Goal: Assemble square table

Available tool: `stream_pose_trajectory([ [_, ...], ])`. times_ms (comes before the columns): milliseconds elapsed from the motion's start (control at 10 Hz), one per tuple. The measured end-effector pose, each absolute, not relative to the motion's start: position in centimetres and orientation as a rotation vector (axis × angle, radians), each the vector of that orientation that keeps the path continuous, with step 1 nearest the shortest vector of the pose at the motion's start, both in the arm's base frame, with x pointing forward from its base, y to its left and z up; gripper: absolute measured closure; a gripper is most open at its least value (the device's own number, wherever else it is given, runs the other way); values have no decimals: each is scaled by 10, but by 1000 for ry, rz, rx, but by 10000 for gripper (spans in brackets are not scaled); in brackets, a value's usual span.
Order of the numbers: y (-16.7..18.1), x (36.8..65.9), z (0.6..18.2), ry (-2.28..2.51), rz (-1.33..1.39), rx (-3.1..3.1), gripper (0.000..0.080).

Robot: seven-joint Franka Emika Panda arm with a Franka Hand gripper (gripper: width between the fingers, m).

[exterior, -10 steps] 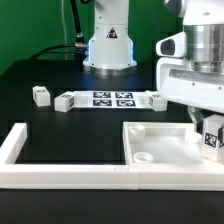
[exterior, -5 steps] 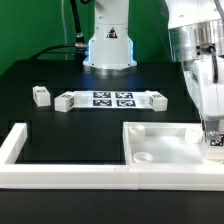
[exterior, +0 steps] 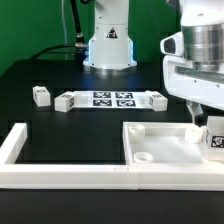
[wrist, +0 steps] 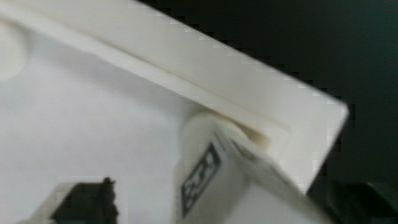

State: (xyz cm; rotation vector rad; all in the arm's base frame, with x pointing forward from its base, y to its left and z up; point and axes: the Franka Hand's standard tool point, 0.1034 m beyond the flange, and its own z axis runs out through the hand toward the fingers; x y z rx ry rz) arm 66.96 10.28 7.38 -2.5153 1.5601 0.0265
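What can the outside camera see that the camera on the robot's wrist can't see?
Only the exterior view shows the robot arm, the marker board, the loose leg blocks by it, and the long white frame. Only the wrist view shows, close up, the rim corner next to the tagged leg. Both show that leg and the square table top.

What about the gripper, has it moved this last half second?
Yes. The gripper twisted on the spot, staying above the square top at the exterior view's right.
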Motion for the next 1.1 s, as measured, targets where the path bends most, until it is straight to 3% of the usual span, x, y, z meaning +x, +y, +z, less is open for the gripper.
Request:
stream_pose_trajectory([
  [300, 102, 668, 73, 1243, -2, -2708, 150],
  [500, 106, 673, 77, 779, -47, -2955, 150],
  [600, 105, 673, 76, 844, -42, -2934, 150],
  [700, 105, 673, 76, 863, -41, -2928, 231],
  [800, 105, 673, 76, 861, -41, -2929, 367],
  [900, 105, 673, 76, 954, -36, -2899, 367],
  [1000, 105, 673, 76, 1069, -31, -2857, 510],
  [1100, 106, 673, 76, 1119, -28, -2838, 510],
])
